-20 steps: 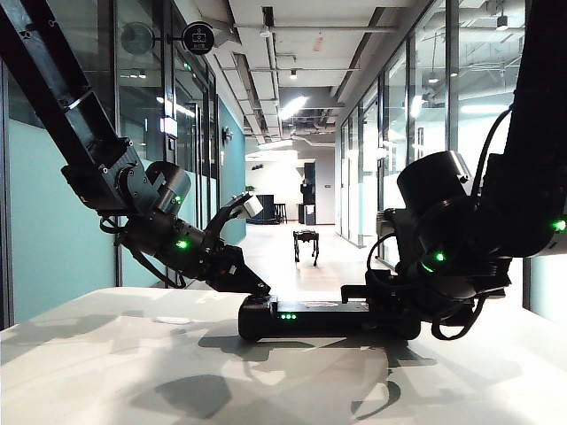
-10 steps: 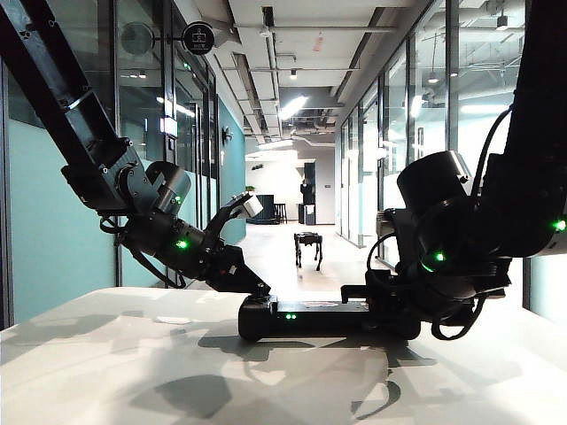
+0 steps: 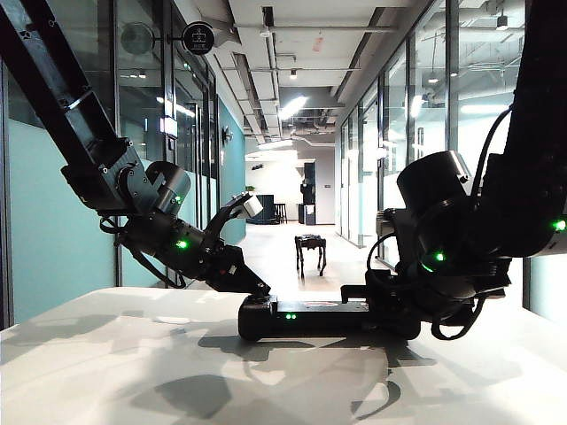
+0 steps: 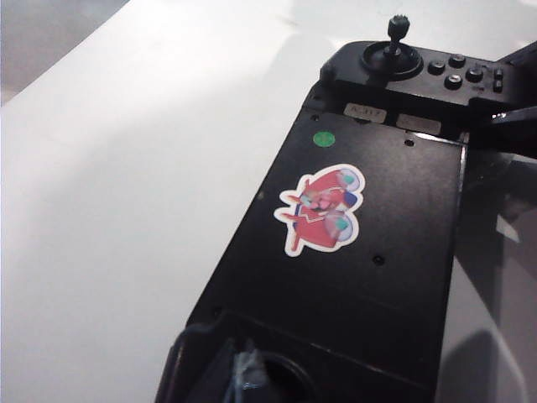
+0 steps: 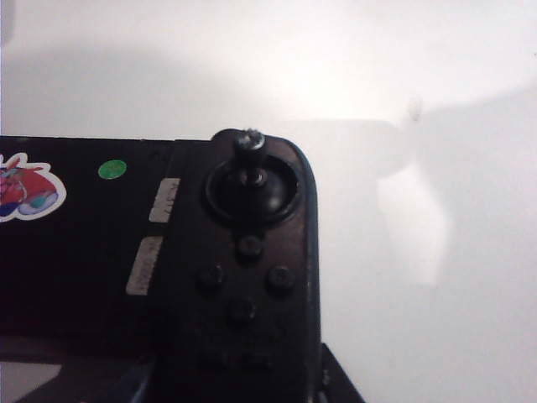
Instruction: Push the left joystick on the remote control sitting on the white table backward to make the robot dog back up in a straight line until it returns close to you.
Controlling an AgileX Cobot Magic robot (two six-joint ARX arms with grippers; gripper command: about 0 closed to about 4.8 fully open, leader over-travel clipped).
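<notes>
Glass-walled corridor behind the white table, with the remote control lying flat on it between two arms.

From the left, the left gripper comes down onto the controller's left end; its jaws are shut. The controller's long axis runs left to right across the table. Beyond it, down the corridor, the robot dog stands. The right gripper sits at the controller's right end, its jaws about half open.
</notes>
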